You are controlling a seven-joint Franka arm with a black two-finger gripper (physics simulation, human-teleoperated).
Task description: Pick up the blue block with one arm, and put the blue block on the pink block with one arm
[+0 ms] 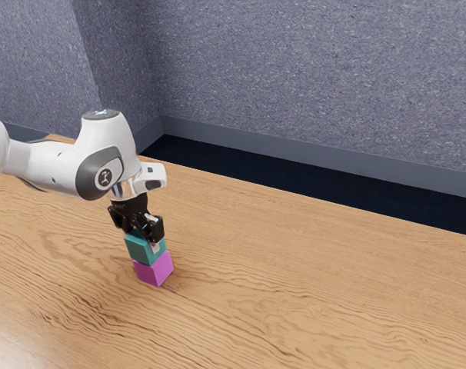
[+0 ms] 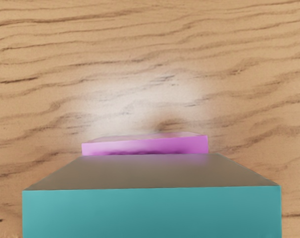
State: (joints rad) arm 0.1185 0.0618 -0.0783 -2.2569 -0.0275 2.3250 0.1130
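Black jaws seemingly clamped on blue block (image 1: 144,248), resting atop pink block (image 1: 154,270).

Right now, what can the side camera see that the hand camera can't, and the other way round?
The exterior view brings the white arm, the black gripper shut on the blue block, and the grey walls. The wrist view brings a close look at the blue block's top, with an edge of the pink block peeking out from under it. Both share the blue block, the pink block and the wooden table.
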